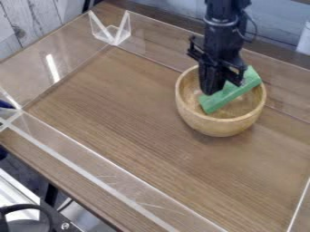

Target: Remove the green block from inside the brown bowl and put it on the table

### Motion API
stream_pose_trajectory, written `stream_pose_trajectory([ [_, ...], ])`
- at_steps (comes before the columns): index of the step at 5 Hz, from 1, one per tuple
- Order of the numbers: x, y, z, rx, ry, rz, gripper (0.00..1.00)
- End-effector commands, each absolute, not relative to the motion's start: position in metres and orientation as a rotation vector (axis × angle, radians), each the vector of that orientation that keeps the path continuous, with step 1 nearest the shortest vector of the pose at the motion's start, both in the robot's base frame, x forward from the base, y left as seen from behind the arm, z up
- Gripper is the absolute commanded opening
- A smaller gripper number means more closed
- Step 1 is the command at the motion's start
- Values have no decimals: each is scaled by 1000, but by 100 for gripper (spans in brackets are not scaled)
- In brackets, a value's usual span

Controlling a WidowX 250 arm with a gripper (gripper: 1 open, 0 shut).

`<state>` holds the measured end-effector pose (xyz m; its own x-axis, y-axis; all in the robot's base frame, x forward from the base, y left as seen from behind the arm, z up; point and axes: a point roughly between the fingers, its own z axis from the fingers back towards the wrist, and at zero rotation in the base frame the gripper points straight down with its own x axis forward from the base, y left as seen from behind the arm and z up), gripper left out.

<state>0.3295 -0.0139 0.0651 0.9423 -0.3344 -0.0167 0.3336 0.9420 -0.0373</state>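
Observation:
The green block (213, 101) lies slanted inside the brown bowl (222, 126), which stands on the table (115, 113) at the right. My black gripper (222, 84) points straight down into the bowl, its tips low over the middle of the block and hiding that part of it. The fingers look pressed together, with nothing between them. Whether the tips touch the block cannot be told from this view.
Clear acrylic walls edge the tabletop, with a near wall (85, 163) along the front left and a clear bracket (111, 30) at the far corner. A pale plank wall (24, 18) stands behind at the upper left.

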Motion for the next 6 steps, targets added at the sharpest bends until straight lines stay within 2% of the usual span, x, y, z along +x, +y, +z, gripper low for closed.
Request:
stream_pose_trajectory([
  [1, 343, -20, 78, -24, -37, -359, 0],
  [6, 351, -35, 55, -47, -10, -393, 0],
])
